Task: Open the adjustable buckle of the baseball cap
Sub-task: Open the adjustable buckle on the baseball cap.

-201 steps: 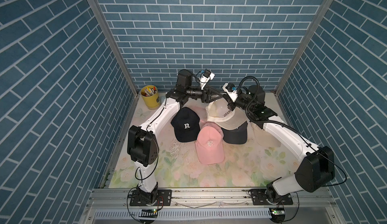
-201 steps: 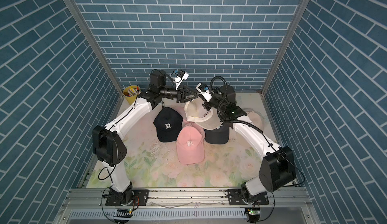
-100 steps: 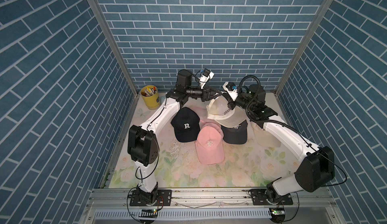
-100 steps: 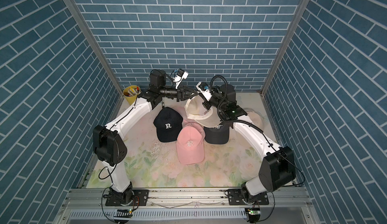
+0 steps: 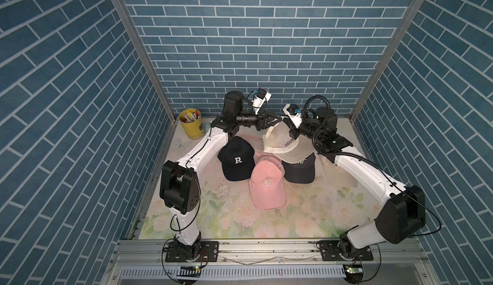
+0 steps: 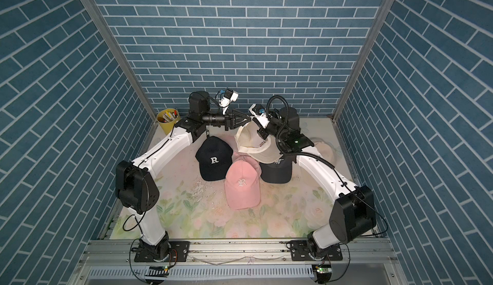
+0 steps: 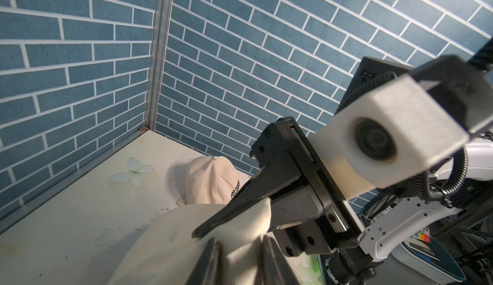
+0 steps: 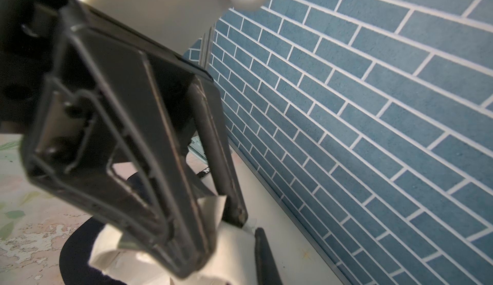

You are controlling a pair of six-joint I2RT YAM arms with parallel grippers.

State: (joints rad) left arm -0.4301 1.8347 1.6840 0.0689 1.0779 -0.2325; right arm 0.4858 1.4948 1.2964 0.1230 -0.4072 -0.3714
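Note:
A cream baseball cap (image 5: 282,143) hangs above the other caps at the back middle, seen in both top views. My right gripper (image 5: 290,134) is shut on the cap's back rim; one of its fingers (image 7: 234,211) presses into the bunched cream cloth. My left gripper (image 5: 279,119) meets the cap from the opposite side. Its fingers (image 7: 213,259) stand a little apart, open, with a fold of the cream strap (image 7: 240,254) between them. The strap's loose end (image 8: 213,203) sticks up between those fingers. The buckle itself is hidden.
On the flowered table (image 5: 240,222) lie a navy cap with an R (image 5: 236,161), a pink cap (image 5: 266,187) and a dark cap (image 5: 298,170) under the lifted one. Another cream cap (image 7: 210,179) lies at the back right. A yellow pen cup (image 5: 190,123) stands back left.
Both arms and the cream cap stay almost where they were at the back; only the cap's cloth shifts slightly between the grippers.

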